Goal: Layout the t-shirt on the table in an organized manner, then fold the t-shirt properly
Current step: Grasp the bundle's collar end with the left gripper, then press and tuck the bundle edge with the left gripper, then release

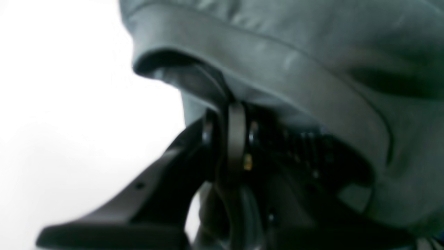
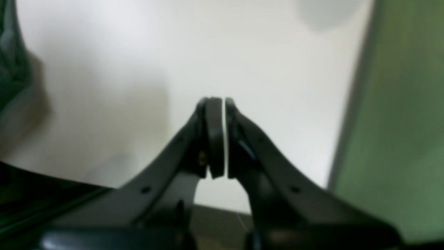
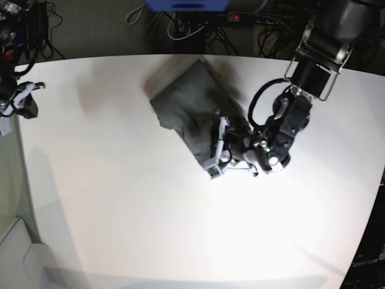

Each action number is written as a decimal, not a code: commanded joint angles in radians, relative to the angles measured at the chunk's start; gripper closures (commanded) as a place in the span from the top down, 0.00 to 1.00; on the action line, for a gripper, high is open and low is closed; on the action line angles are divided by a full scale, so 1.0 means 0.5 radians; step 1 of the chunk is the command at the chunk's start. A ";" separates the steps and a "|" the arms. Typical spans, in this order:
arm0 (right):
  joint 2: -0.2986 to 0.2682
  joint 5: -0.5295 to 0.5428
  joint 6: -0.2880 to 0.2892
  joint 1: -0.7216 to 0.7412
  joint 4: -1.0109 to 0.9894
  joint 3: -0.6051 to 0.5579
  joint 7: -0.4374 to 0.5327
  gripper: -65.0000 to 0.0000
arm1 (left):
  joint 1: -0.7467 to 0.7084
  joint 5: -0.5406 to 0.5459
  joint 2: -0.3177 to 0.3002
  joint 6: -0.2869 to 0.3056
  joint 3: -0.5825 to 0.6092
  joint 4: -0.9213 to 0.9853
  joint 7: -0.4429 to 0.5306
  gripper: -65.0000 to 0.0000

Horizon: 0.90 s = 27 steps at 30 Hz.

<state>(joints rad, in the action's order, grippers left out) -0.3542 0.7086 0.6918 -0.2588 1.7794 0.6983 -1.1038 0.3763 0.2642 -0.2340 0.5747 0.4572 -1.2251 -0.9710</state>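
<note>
Left gripper had the shirt pinched, with the folding seemingly well along

The t-shirt (image 3: 192, 90) lay folded small on the white table (image 3: 132, 223), towards the far edge and around the middle of the base view. Its near end narrowed to a point beneath the left arm (image 3: 292, 123). The left gripper (image 1: 223, 116) was closed on a fold of the dark cloth, which ran between its fingertips, while more fabric hung loosely over and beside them. The right gripper (image 2: 219, 102) had its jaws drawn together over bare tabletop with nothing between them, well apart from the shirt

The step in hand looked like folding rather than laying out: neither sleeves nor hem were spread in any readable shape, and the garment seemed folded up. The task was, by that judgement, at a late stage. The next move probably called for the left gripper to turn the folded shirt straight and let go, with the right gripper staying shut and keeping clear. A pull from one side alone could have dragged the whole bundle along instead of straightening it

As for writing, pale lettering (image 3: 364, 264) at the lower right of the base view began with "Open"; the rest was too small to tell. No label or print could be read on the shirt
</note>
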 commanded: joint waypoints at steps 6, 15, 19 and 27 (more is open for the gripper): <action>-0.039 0.024 0.013 -0.067 0.024 0.225 0.040 0.00 | 0.050 -0.373 0.169 0.187 0.017 0.184 0.240 0.01; -0.023 0.027 0.013 -0.205 0.024 0.412 0.040 0.00 | 0.169 -0.901 0.448 0.247 0.118 0.402 0.440 0.01; -0.023 0.027 0.013 -0.248 0.024 0.412 0.049 0.00 | 0.234 -0.975 0.485 0.247 0.293 0.411 0.443 0.01; 0.019 0.024 0.013 -0.248 0.024 0.409 0.046 0.00 | 0.354 -0.978 0.488 0.247 0.554 0.408 0.443 0.01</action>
<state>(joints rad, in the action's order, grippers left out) -0.3267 0.7101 0.6918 -0.3805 1.7775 0.8940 -1.0996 0.5358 -0.2359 0.0017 0.6811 0.7326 -1.0180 -0.7475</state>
